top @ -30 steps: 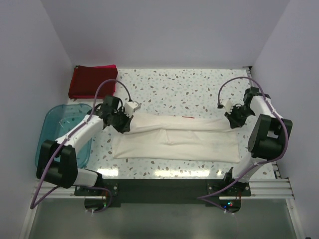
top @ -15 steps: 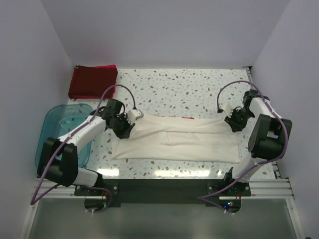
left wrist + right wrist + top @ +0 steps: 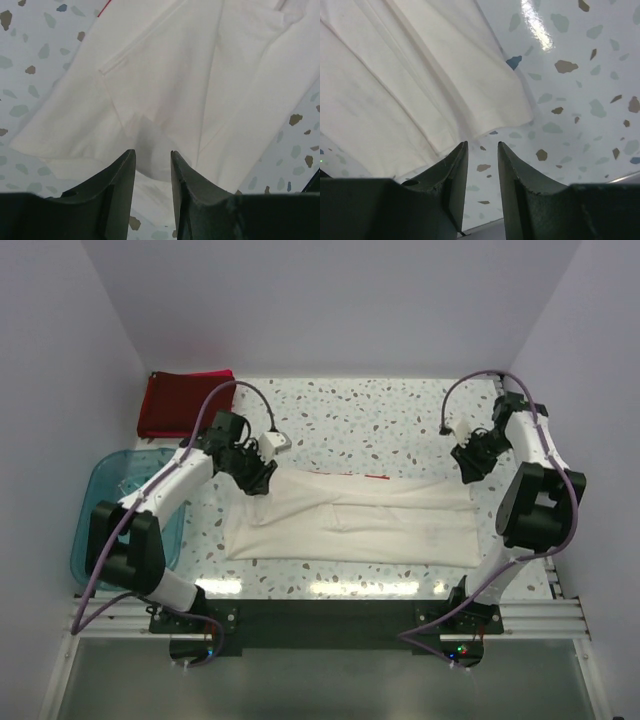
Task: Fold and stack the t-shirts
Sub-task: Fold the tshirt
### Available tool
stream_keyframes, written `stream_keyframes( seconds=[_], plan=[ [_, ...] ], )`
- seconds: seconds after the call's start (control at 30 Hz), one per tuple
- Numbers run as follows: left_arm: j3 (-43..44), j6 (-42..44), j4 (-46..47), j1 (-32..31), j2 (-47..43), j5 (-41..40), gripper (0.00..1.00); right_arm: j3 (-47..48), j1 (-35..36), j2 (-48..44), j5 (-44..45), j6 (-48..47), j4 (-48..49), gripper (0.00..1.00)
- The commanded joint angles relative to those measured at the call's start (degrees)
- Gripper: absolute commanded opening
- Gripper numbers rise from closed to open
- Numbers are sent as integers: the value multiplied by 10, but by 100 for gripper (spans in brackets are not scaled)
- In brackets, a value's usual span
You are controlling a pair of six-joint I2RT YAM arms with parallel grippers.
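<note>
Desk (image 3: 400, 420): white terrazzo-look top with grey, blue and brown flecks, glossy enough to throw glare along the near edge; we note plain lavender walls (image 3: 330, 310) enclosing it on the left, far and right sides. Teal tub (image 3: 110, 495): translucent plastic with rounded corners, at the left edge towards the near corner, partly crossed by the left arm; we cannot tell its contents from above. Dark red t-shirt (image 3: 185, 405): soft cloth folded to a flat rectangle in the far left corner, with a pink t-shirt (image 3: 215, 373) showing as a thin strip along its far edge. Cream-white t-shirt (image 3: 350, 525): matte cloth folded into a long band spread flat across the middle of the desk from left to right, with soft creases and stitched hems; a sliver of red print (image 3: 377, 477) peeps out at its far edge. Left gripper (image 3: 152, 167): dark fingers released with a narrow gap, nothing between them, poised over the band's left end. Right gripper (image 3: 481, 160): likewise released and gripping nothing, over bare desk just beside the band's right far corner.
</note>
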Motion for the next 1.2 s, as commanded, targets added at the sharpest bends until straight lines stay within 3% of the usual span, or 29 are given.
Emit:
stream_keyframes(
  seconds=[0.0, 0.2, 0.37, 0.7, 0.83, 0.87, 0.9, 0.97, 1.17],
  plan=[
    [49, -75, 43, 11, 65, -8, 39, 10, 13, 36, -30, 71, -1, 34],
    [107, -115, 15, 19, 137, -7, 41, -23, 23, 58, -4, 92, 24, 26],
    [98, -117, -11, 22, 148, -3, 43, -54, 23, 56, 18, 76, 30, 20],
    [84, -134, -26, 22, 162, -3, 41, -129, 23, 23, 67, 13, 32, 17],
    [86, -120, -29, 22, 147, 27, 24, -107, 23, 15, 49, 11, 16, 22],
    [78, -115, -25, 21, 139, 38, 14, -85, 23, 10, 39, 14, -2, 28],
    [73, -99, -22, 21, 129, 63, 11, -72, 23, 8, 8, 21, -13, 31],
    [58, -72, -25, 11, 100, 89, 6, -33, 23, 4, -24, 30, -45, 37],
    [-15, 64, -56, -55, 20, 130, 0, 29, 28, -4, -141, 71, -86, 41]
  ],
)
